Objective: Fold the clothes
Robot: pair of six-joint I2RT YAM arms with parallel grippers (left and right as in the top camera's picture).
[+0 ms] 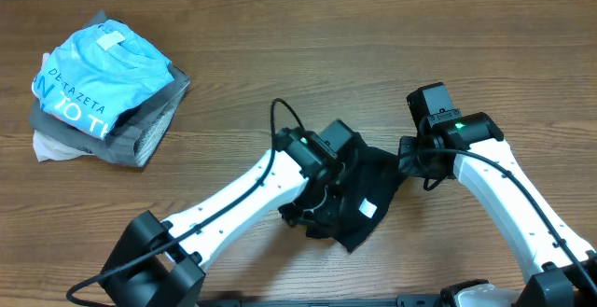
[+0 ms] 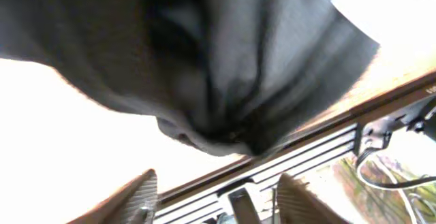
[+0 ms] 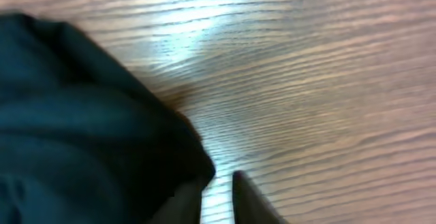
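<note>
Left pincer [image 2: 219, 183]: right over the near-left part of the crumpled black cloth garment [image 1: 368, 190]. Its fingers stand wide apart, and the bunched cloth hangs just beyond their tips with nothing between them.
Black garment: lies in a heap on the brown wood-grain worktop [image 1: 280, 46], between the two arms. A small white label [image 1: 367, 209] faces up near its near edge.
Long axis: the heap runs slantwise, from its near-left end under the left arm to its far-right corner.
Right pincer [image 3: 219, 183]: at that far-right corner, low over the worktop. The fingers are narrow with a sliver of wood showing between them, and the hem reaches one finger. Whether it pinches the hem I cannot tell.
Nearer arm: both touch or almost touch the garment. The left is over its bulk, the right at its edge.
Next move, as a judgement: the cloth needs spreading flat before any fold.
Folded light-blue printed T-shirt [image 1: 103, 74]: well apart, far-left of the garment, topping a grey folded pile [image 1: 149, 125].
</note>
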